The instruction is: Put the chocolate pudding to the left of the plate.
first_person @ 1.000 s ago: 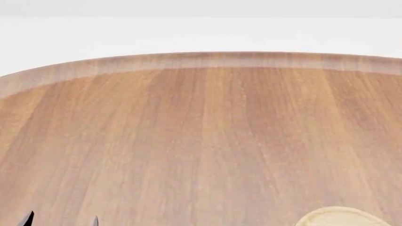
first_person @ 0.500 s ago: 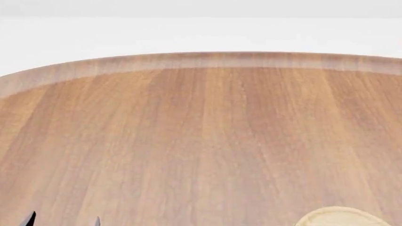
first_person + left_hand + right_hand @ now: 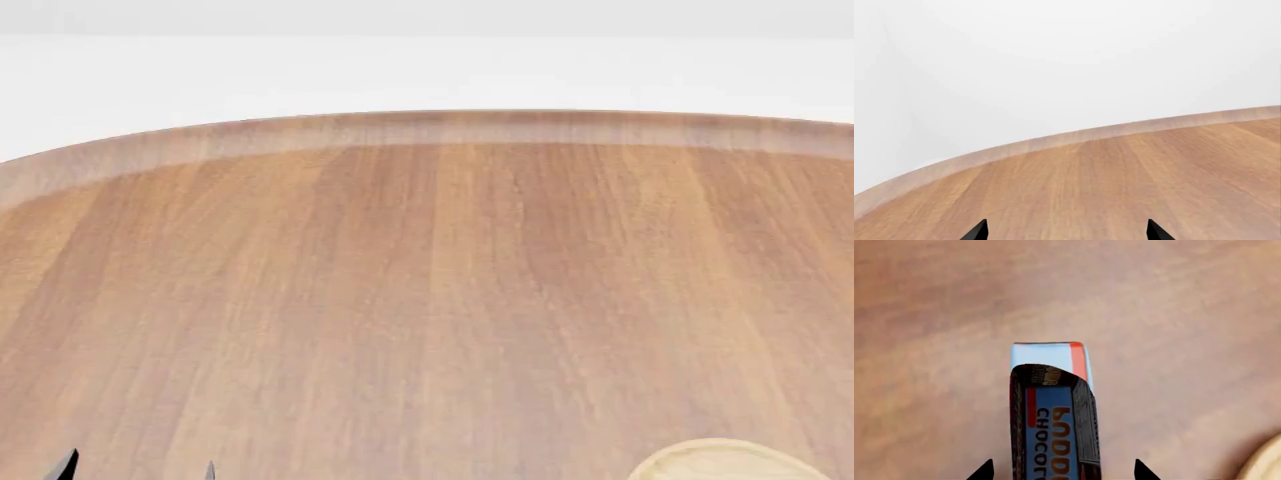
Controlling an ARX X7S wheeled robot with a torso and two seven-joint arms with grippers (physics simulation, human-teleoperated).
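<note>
The chocolate pudding (image 3: 1047,405) shows only in the right wrist view: a brown carton with a light blue top and a red corner, standing on the wooden table (image 3: 1174,315). My right gripper (image 3: 1061,472) is open. Its fingertips (image 3: 984,471) stand wide on either side of the carton with gaps, not touching it. A tan edge of the plate (image 3: 1264,462) shows at that view's corner. In the head view the plate (image 3: 714,462) peeks in at the bottom right, and my left gripper (image 3: 139,468) shows only two tips at the bottom left. It is open and empty over the table (image 3: 1066,231).
The round wooden table (image 3: 427,300) fills the head view, its curved far rim (image 3: 427,128) against a white background. The same rim (image 3: 1054,142) shows in the left wrist view. No other objects are in view.
The left gripper's tips have shifted slightly right and lower in the head view. The plate's edge sits as before. Nothing else has moved.
</note>
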